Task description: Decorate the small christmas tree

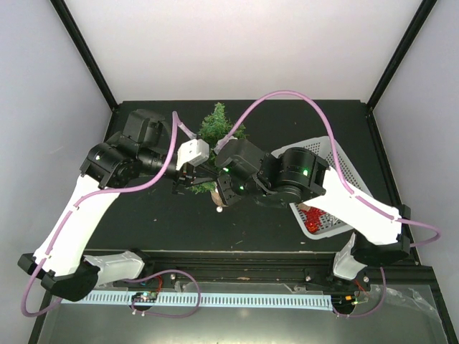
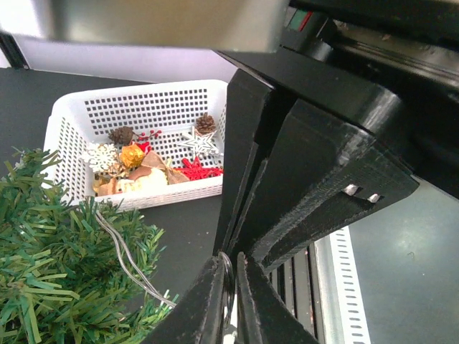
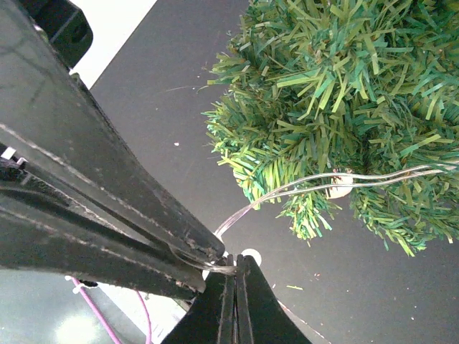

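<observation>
The small christmas tree (image 1: 218,126) stands mid-table, with its lower branches under both grippers. It also shows in the left wrist view (image 2: 64,265) and the right wrist view (image 3: 337,93). A thin clear wire (image 3: 308,183) runs out of its branches to the grippers, and it shows in the left wrist view (image 2: 125,254) too. My left gripper (image 1: 195,180) meets my right gripper (image 1: 221,195) at the tree's near side. The right gripper (image 3: 235,269) is shut on the wire's end. The left gripper (image 2: 229,287) is pinched on a loop of the same wire.
A white mesh basket (image 1: 343,163) lies at the right under my right arm. In the left wrist view the basket (image 2: 143,107) holds pine cones, a white star, red pieces and a gold ball. A small white bead (image 1: 219,209) hangs by the tree.
</observation>
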`<state>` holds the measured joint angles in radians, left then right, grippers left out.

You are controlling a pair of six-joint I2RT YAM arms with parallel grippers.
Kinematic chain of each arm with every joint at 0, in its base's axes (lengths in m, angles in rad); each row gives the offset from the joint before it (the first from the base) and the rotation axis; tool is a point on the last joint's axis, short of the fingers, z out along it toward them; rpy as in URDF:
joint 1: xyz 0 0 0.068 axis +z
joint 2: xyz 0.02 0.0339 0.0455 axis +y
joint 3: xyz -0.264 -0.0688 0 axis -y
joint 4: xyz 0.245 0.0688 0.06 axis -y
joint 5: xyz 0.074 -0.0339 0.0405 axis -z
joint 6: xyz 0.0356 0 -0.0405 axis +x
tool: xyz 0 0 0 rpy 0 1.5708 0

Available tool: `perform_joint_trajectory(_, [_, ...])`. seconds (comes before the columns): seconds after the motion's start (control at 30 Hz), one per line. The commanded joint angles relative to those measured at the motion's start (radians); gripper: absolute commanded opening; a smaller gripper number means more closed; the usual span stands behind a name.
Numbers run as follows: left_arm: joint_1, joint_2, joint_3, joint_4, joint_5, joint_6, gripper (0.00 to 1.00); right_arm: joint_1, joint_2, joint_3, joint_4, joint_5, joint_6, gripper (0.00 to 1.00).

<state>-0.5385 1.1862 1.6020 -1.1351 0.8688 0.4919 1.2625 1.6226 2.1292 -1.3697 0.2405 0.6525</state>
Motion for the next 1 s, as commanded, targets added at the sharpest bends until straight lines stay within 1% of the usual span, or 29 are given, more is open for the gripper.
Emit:
perform_joint_trajectory(0.0, [-0.007, 0.002, 0.002, -0.023, 0.014, 0.042, 0.06, 0.007, -0.001, 0.028, 0.029, 0.002, -0.004, 0.01])
perform_joint_trajectory(0.1, [-0.007, -0.001, -0.005, -0.018, -0.001, 0.048, 0.02, 0.006, -0.002, 0.026, 0.030, 0.003, -0.005, 0.01])
perform_joint_trajectory(0.23, [-0.007, -0.010, -0.010, -0.002, -0.025, 0.042, 0.02, 0.007, -0.006, 0.024, 0.031, 0.004, -0.005, 0.01])
perform_joint_trajectory(0.57, [-0.007, -0.022, -0.013, 0.023, -0.027, 0.024, 0.02, 0.006, -0.030, -0.004, 0.047, 0.033, 0.011, 0.01])
perform_joint_trajectory(0.77, [-0.008, -0.026, -0.014, 0.033, -0.025, 0.016, 0.02, 0.006, -0.058, -0.038, 0.064, 0.061, 0.032, 0.04])
perform_joint_trajectory(0.87, [-0.007, -0.028, -0.014, 0.032, -0.026, 0.018, 0.02, 0.005, -0.079, -0.063, 0.078, 0.070, 0.043, 0.07])
perform_joint_trajectory(0.97, [-0.007, -0.028, -0.013, 0.033, -0.024, 0.017, 0.02, 0.003, -0.096, -0.087, 0.086, 0.085, 0.058, 0.20])
